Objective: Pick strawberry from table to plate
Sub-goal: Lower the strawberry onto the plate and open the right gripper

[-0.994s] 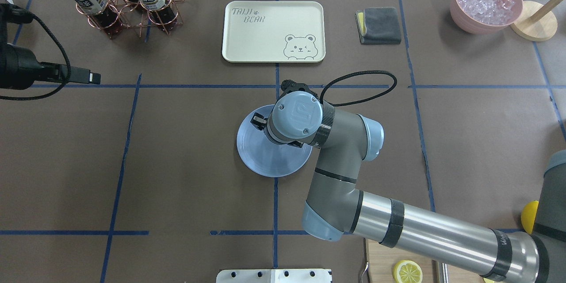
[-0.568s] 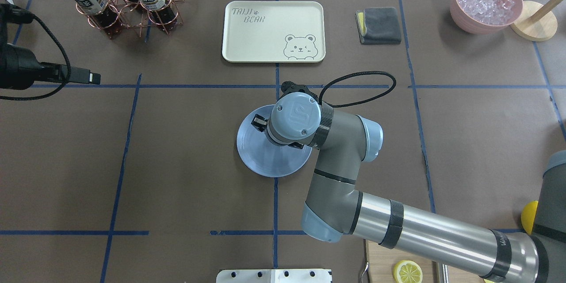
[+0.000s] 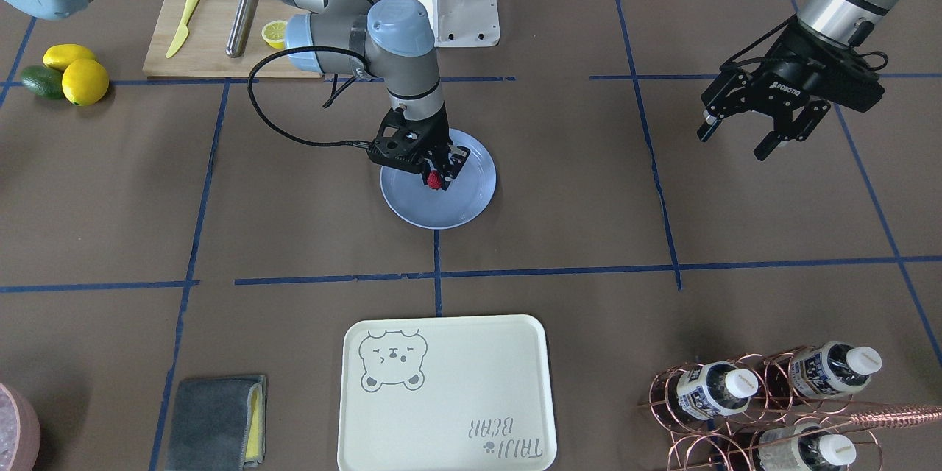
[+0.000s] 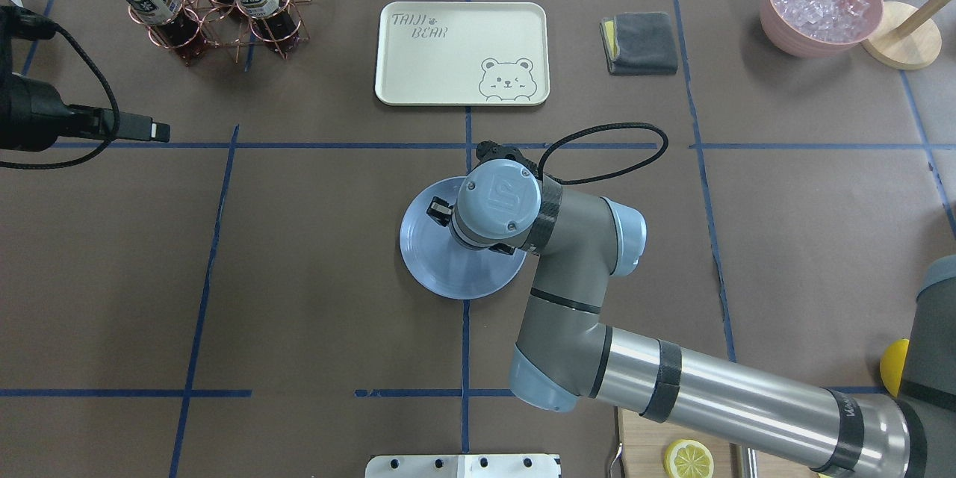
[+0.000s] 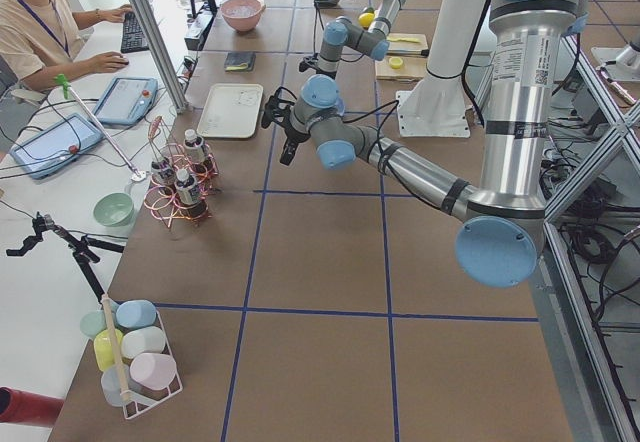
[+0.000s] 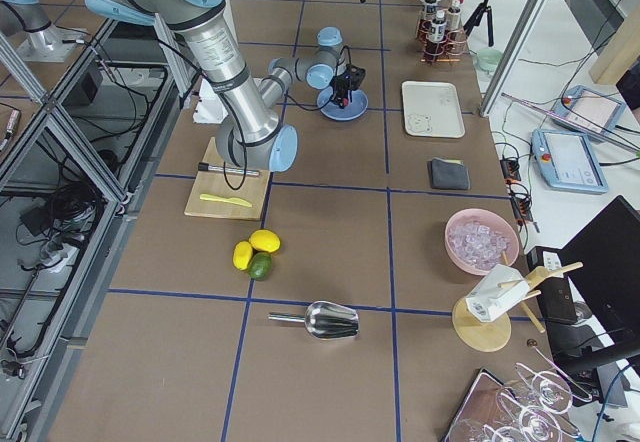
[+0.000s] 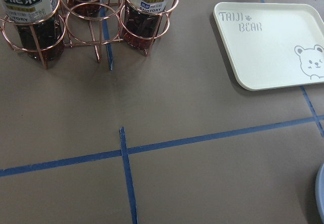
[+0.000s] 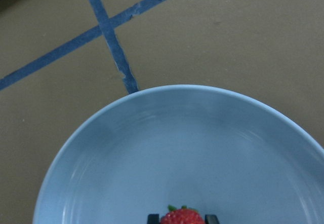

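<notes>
Right gripper (image 3: 436, 174): just left of centre in the front-facing view, pointing down over a round, shallow, glossy light-blue plate (image 3: 471, 207). My two fingers are clamped on a tiny dark-red, bumpy strawberry (image 3: 434, 181), one finger on each side.

Right wrist view: the strawberry (image 8: 182, 217) sits at the bottom edge, centre, with green leaf tips on top, between my two dark fingertips (image 8: 153, 218). The plate (image 8: 152, 153) fills the lower half of the frame. The berry is over the plate's inner surface; I cannot tell whether it touches the plate.

Overhead view: my wrist covers the berry. The plate (image 4: 441, 269) shows at centre, partly under the wrist.

Left gripper (image 3: 736, 141): upper right of the front-facing view, fingers spread apart, above the brown-paper table with blue tape lines (image 3: 589, 191), well apart from the plate.

Other things, front-facing view:
- A cream rectangular tray with a bear drawing (image 3: 441, 397) is at bottom centre.
- A copper wire rack of bottles (image 3: 765, 397) is at lower right.
- Two yellow lemons (image 3: 81, 77) touch a green avocado (image 3: 40, 81) at upper left, beside a wooden cutting board (image 3: 213, 51).
</notes>
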Motion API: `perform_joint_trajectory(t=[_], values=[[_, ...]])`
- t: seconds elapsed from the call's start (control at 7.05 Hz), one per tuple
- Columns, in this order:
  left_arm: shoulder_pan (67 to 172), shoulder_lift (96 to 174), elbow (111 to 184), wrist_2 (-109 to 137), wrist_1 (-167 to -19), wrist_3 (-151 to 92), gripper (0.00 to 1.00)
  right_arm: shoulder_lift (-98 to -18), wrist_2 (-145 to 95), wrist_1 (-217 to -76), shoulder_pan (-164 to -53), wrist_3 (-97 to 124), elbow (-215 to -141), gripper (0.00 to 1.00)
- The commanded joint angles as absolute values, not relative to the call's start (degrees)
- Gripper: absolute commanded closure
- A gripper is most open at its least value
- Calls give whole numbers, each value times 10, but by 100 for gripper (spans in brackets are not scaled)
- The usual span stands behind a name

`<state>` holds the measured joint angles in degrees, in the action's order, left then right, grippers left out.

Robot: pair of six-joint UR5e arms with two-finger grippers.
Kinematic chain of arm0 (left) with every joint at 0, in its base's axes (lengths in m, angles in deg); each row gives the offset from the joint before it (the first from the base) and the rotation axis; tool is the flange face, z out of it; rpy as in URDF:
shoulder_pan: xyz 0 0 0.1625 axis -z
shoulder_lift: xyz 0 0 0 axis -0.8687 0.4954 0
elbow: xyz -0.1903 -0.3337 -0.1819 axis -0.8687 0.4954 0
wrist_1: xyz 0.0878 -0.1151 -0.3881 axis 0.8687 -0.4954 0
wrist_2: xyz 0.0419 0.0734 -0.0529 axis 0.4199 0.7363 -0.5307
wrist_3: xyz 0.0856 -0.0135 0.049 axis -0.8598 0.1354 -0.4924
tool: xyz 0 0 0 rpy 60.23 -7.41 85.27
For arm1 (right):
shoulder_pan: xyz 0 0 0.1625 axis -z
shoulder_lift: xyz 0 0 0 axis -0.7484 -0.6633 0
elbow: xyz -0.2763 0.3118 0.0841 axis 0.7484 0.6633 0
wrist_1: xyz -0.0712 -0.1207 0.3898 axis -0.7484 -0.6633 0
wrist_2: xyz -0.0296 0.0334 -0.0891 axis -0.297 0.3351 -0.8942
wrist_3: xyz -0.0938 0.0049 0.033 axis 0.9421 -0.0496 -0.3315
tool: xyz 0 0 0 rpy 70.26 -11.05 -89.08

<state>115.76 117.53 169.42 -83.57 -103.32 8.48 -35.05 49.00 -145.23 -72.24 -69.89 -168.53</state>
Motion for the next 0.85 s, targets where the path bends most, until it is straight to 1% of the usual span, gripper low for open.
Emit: perform_joint_trajectory(t=[0.0, 0.28, 0.43, 0.57, 0.71], values=[[1158, 1175, 1692, -836, -1034, 86, 0, -352, 490, -1456, -722, -699, -1685, 100], [1158, 1175, 1692, -836, -1034, 86, 0, -353, 490, -1456, -721, -698, -1685, 100], [1158, 1175, 1692, -836, -1034, 86, 0, -352, 490, -1456, -721, -698, -1685, 95], [1158, 1175, 1692, -836, -1034, 86, 0, -353, 490, -1456, -720, -699, -1685, 60], [1158, 1175, 1692, -836, -1034, 86, 0, -354, 489, -1457, -720, -698, -1685, 19]])
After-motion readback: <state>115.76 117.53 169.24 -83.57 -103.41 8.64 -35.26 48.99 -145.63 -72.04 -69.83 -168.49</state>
